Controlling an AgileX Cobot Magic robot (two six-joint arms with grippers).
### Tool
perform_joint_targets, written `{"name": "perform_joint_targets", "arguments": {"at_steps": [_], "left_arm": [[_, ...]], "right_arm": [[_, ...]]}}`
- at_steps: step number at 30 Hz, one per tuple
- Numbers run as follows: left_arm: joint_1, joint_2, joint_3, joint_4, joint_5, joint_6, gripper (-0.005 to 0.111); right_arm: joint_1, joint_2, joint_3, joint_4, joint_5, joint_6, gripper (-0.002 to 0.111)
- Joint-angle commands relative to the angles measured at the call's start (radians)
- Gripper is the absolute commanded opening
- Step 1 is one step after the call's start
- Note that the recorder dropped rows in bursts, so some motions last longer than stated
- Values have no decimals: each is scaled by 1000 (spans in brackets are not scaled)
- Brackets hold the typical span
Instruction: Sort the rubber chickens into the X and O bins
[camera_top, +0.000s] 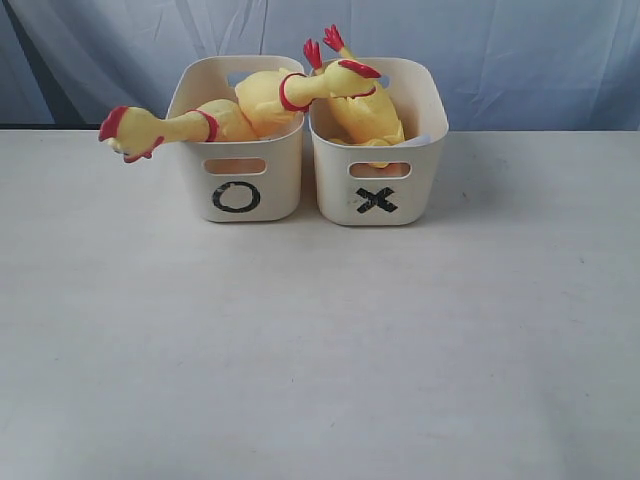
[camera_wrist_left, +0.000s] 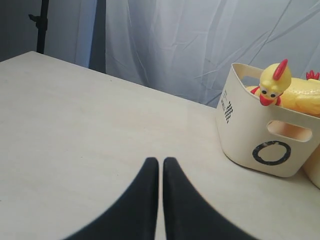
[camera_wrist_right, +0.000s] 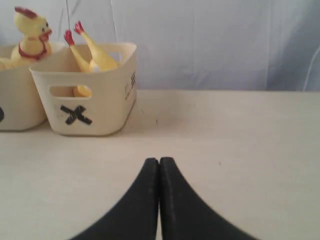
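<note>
Well, my left claw (camera_wrist_left: 160, 162) and right claw (camera_wrist_right: 159, 162) sit closed, empty, over the pale table (camera_top: 320, 350). Two yellow rubber chickens (camera_top: 160, 127) lie in the cream plastic O tub (camera_top: 272, 190), a third chicken (camera_top: 375, 120) feet-up in the X tub (camera_top: 338, 195).

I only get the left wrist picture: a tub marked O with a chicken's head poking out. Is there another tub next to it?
Observer: Yes. The exterior view shows a matching X tub close beside the O tub, on its right in that view.
Operator: Anything inside that one?
Observer: One feet-up chicken; its red feet stick up above the rim.
Operator: And how many are in my O tub?
Observer: Two. The left chicken hangs its head out over the outer side, and the right chicken stretches its neck toward the X tub.
</note>
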Motion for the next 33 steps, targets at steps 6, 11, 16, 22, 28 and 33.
{"name": "perform_joint_targets", "arguments": {"at_steps": [6, 11, 16, 22, 28, 33], "left_arm": [[3, -4, 3, -1, 5, -1, 4], [3, -4, 3, 2, -5, -1, 4], [3, -4, 3, 15, -5, 109, 4], [3, -4, 3, 23, -7, 382, 4], [3, -4, 3, 21, -7, 403, 4], [3, -4, 3, 21, -7, 397, 4]], "right_arm": [[-3, -6, 1, 18, 41, -1, 0], [-3, -6, 1, 18, 41, -1, 0], [-3, -6, 1, 48, 15, -1, 0], [-3, -6, 1, 47, 18, -18, 0], [-3, -6, 1, 30, 24, -92, 0], [-3, -6, 1, 22, 40, -98, 0]]}}
